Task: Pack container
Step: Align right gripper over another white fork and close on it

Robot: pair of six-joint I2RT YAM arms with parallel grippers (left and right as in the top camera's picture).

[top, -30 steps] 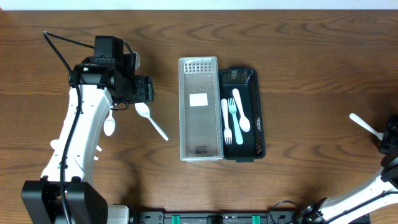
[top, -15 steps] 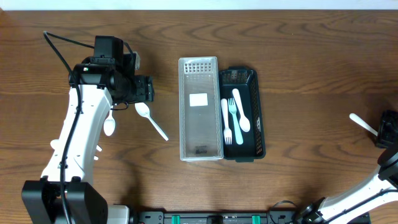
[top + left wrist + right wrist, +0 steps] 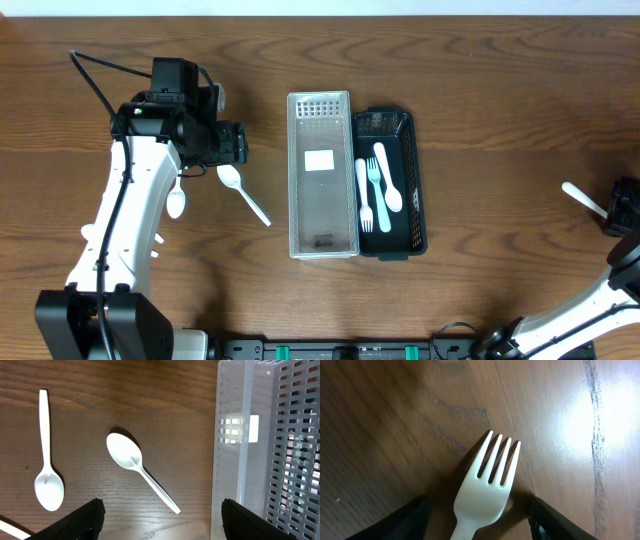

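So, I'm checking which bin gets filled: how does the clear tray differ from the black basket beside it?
The clear rectangular plastic tray holds no cutlery, only a white label; the black slotted plastic basket holds white plastic cutlery. The tray is see-through, the basket dark. The tray is about as wide as the basket. Both are long rectangles lying side by side.

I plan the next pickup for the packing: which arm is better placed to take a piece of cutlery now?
Probably right: the right claw sits low with the fork between its fingers. The left claw hangs open, higher above a spoon.
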